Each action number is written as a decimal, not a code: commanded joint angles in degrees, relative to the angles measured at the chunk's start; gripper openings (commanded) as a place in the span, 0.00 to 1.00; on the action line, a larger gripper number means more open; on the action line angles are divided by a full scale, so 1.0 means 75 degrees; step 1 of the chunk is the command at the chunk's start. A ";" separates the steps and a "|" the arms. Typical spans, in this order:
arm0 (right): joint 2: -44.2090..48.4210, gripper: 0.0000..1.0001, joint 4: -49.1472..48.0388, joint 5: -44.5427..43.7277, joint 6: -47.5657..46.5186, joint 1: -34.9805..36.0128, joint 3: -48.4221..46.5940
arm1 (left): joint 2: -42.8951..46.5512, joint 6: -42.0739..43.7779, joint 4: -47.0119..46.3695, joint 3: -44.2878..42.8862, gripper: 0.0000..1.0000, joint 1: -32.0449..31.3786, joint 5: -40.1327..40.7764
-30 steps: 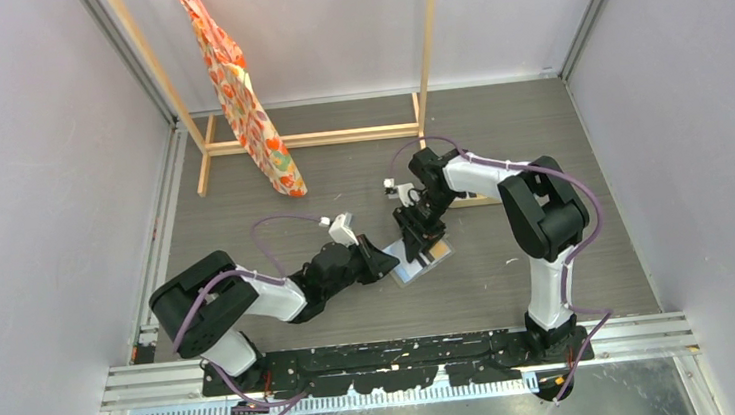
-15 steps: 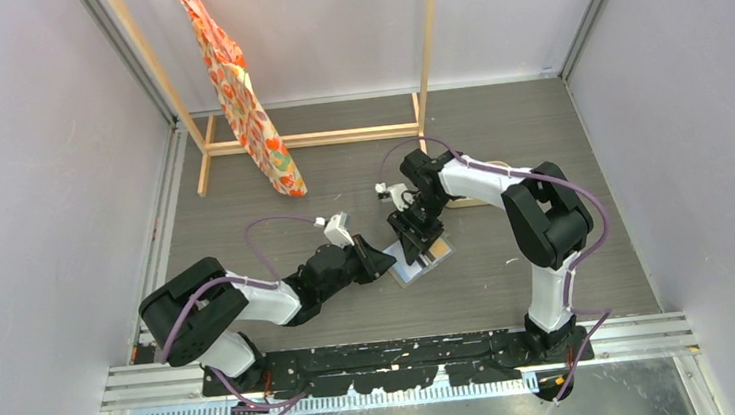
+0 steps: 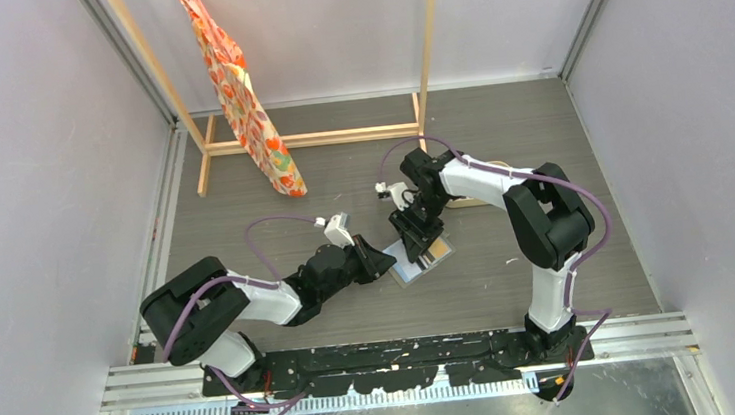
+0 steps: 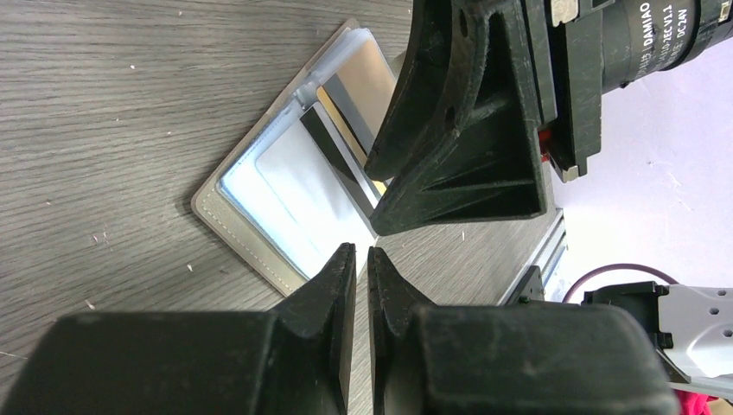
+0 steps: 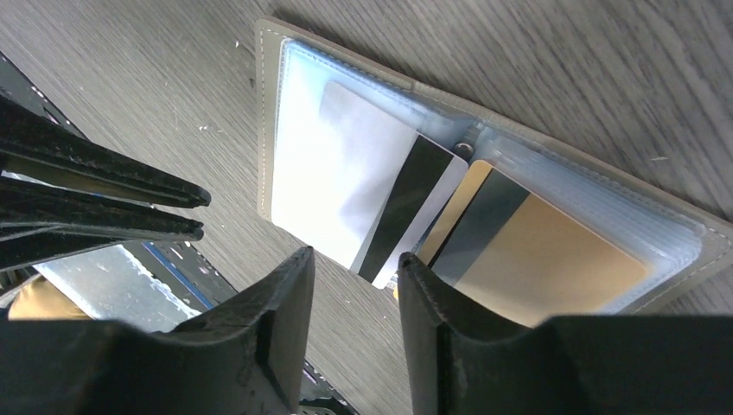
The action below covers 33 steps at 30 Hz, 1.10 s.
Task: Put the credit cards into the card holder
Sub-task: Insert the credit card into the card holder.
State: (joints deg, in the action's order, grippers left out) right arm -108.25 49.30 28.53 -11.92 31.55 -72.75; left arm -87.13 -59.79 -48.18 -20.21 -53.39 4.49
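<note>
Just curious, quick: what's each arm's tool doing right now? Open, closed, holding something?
Left tool: closed, holding nothing.
Right tool: open, gripping nothing, over a card partly in the holder.

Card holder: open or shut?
Open: the card holder lies spread flat, both sleeved halves up, a silver card in one, a gold card in the other.

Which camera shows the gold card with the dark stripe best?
Right wrist view: the tan-gold striped card lies large and sharp in the open grey holder. Left wrist shows a sliver; the top view, a tiny orange patch.
</note>
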 commanded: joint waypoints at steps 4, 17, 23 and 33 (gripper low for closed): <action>0.0587 0.20 -0.0163 -0.0261 -0.0091 -0.0045 -0.0167 | -0.0077 0.0106 -0.0478 0.0072 0.12 0.0005 0.0107; 0.0225 0.01 -0.0621 -0.1123 0.0201 -0.0060 -0.0043 | -0.0232 0.0050 -0.0307 -0.0042 0.12 0.0005 0.0124; -0.0034 0.01 -0.0622 -0.1041 0.0213 0.0056 -0.0034 | -0.0256 0.0005 -0.0099 -0.0115 0.12 0.0005 0.0104; -0.0309 0.01 -0.0556 -0.0627 0.0300 0.0245 -0.0126 | -0.0225 -0.0010 -0.0033 -0.0120 0.13 0.0005 0.0139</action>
State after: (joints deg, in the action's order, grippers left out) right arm -110.28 45.56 22.57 -10.13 33.23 -72.75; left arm -88.79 -59.99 -47.53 -20.23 -53.39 4.51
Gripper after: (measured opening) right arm 0.025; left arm 0.125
